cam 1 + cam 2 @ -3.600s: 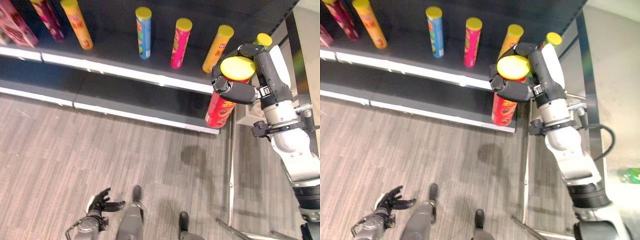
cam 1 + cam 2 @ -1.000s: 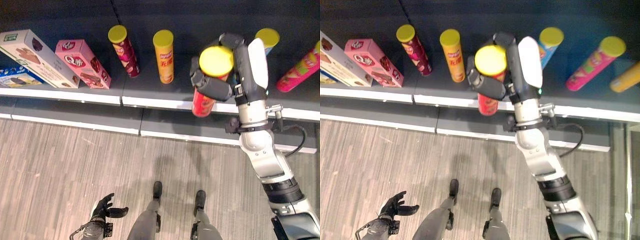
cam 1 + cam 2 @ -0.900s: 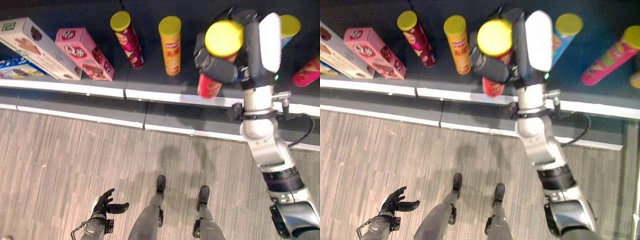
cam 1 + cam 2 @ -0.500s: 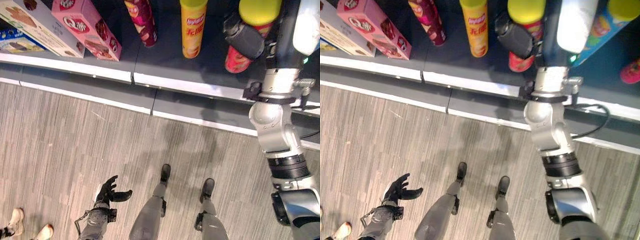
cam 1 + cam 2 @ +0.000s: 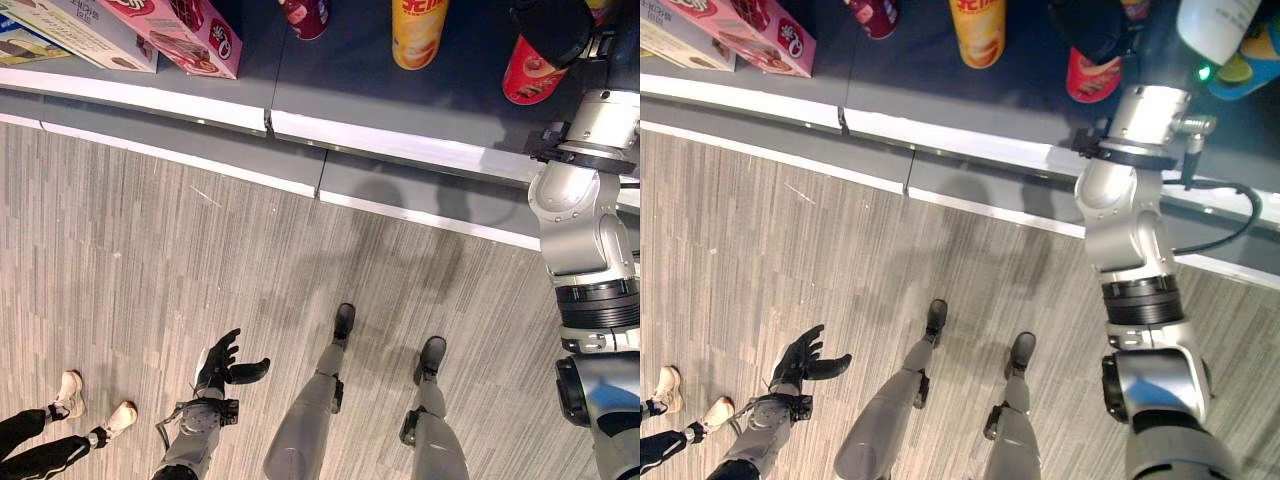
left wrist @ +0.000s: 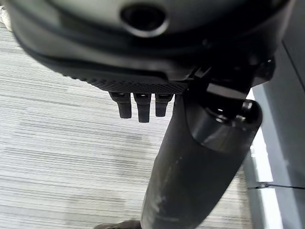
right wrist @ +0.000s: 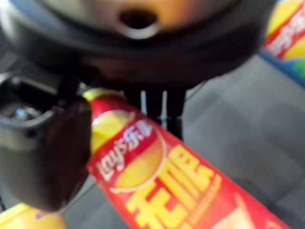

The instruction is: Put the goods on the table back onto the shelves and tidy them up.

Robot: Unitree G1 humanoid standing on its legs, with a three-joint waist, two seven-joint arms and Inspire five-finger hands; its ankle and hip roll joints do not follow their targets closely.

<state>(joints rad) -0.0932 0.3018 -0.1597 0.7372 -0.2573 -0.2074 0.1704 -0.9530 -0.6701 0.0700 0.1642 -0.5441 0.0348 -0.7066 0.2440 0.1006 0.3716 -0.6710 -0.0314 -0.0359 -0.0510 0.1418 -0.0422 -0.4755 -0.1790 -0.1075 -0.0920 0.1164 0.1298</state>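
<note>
Red can [image 5: 529, 78] sits at the upper right of the head views, its base above the dark shelf [image 5: 360, 60], with the right hand [image 5: 556, 28] wrapped round its upper part. The right wrist view confirms the grip: fingers and thumb [image 7: 45, 152] curl round the can's red and yellow body.

Going from the left of the frame: a person's legs and pale shoes [image 5: 70, 395] stand on the wood-look floor [image 5: 150, 260] at the lower left. Just right of them the left hand [image 5: 222, 362] hangs low near the floor, fingers spread and relaxed, holding nothing; its wrist view shows the fingertips [image 6: 139, 109] straight above the planks.

Along the top edge, on the shelf, a white box [image 5: 75, 30] lies at the far left with a pink box [image 5: 185, 40] touching its right side. Further right stands a dark red can [image 5: 305, 14], then an orange can [image 5: 420, 35], each apart from its neighbour. The red can comes next, well right of the orange one. In the right eye view a blue can [image 5: 1250, 70] lies just beyond the right arm at the upper right corner. A white strip [image 5: 400, 145] edges the shelf front.
</note>
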